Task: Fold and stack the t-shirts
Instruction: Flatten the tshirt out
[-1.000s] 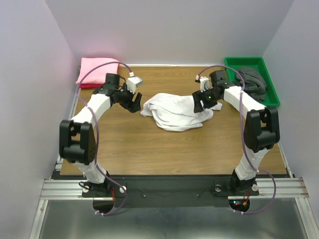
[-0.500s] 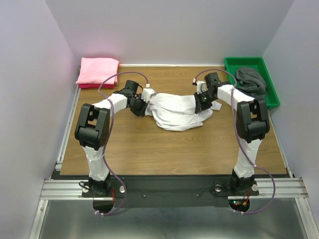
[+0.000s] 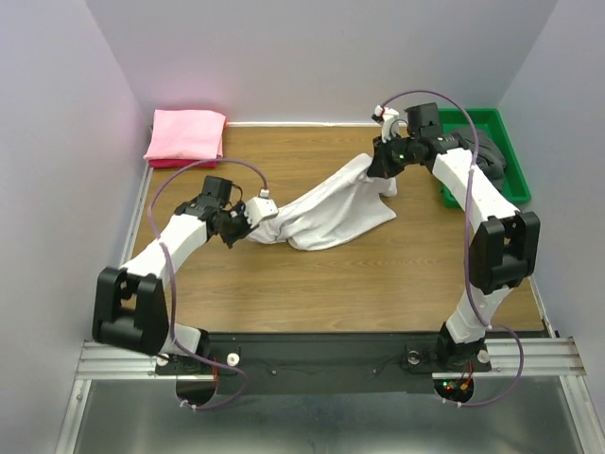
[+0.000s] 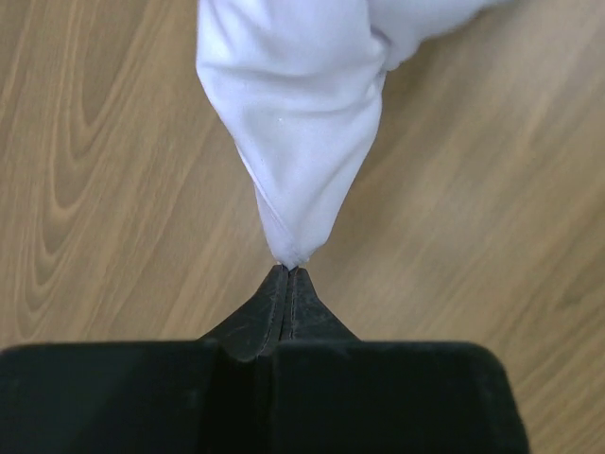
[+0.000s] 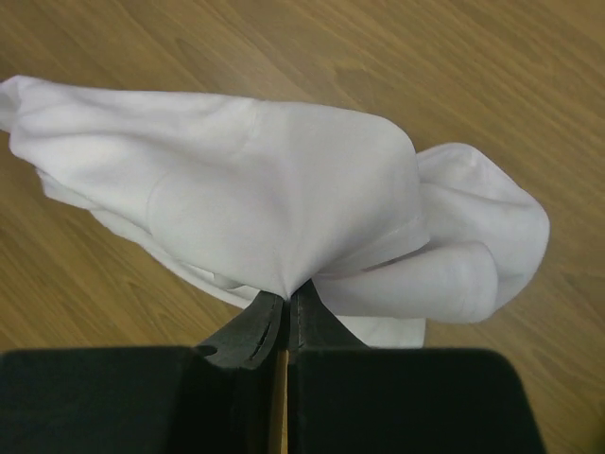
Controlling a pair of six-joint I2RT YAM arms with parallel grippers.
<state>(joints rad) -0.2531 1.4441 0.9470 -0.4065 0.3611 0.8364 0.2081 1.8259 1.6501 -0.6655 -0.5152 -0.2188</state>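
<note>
Where it stretches diagonally across the wood-grain table: white t-shirt, soft creased cloth. Left gripper pinches one tapered corner; right gripper pinches a bunched, rounded fold.

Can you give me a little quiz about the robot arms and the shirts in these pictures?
1. True or false: the left fingers and the right fingers are both pinching the white t-shirt.
2. Where is the folded pink shirt? A: at the far left corner of the table. B: at the near edge, between the arms. C: under the white t-shirt.
3. What colour is the bin that holds the dark grey clothes?
Key: 1 true; 2 A; 3 green.
</note>
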